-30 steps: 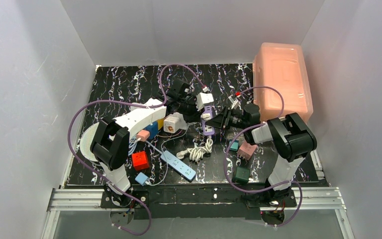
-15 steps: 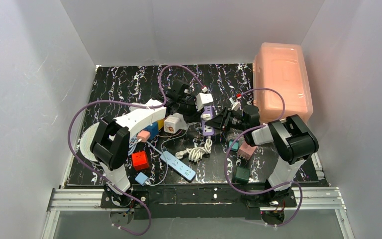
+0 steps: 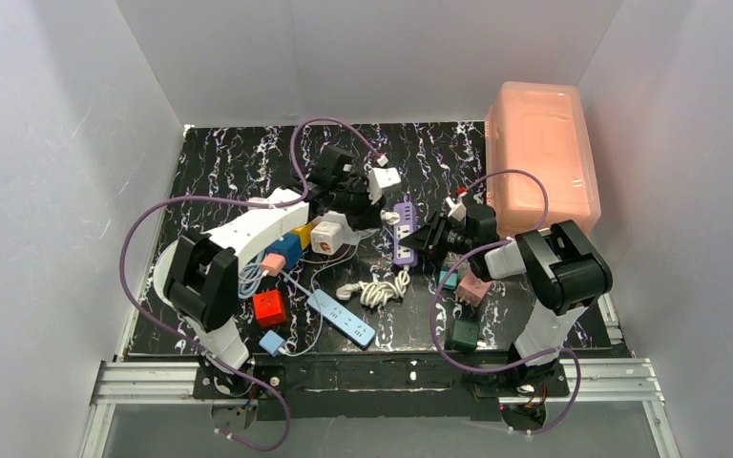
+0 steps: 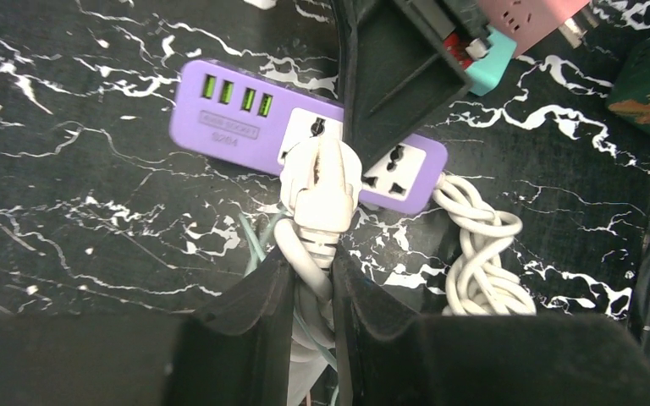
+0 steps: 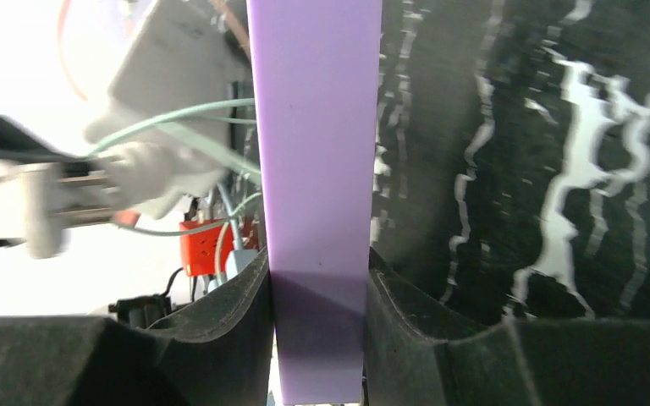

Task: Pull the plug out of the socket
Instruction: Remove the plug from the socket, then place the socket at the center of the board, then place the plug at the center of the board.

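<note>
The left gripper [image 4: 313,271] has its jaws closed on the neck of the white plug [image 4: 320,182], just behind the head and not on the head itself. That is the weak point: a hard pull could let the jaws slide down the cord or bend it. The plug is out of the socket [image 4: 237,127], held in the air just left of it, the short purple strip lying just right of the desk [image 3: 248,162] centre. The prongs are clear of the outlet. The right gripper [image 5: 315,271] has its jaws clamped across the strip's narrow body to hold it down. The strip's own coiled cord [image 3: 377,289] lies at its 7 o'clock. A thin pale-green wire [image 4: 250,245] passes under the plug and could snag. A white cube adapter [image 3: 329,236] sits at the strip's 9 o'clock, right beneath the left wrist's way back. Teal [image 3: 450,280] and pink [image 3: 474,286] cubes crowd the right arm at 4 o'clock. The pink bin [image 3: 544,153] stands at 2 o'clock, well apart.
</note>
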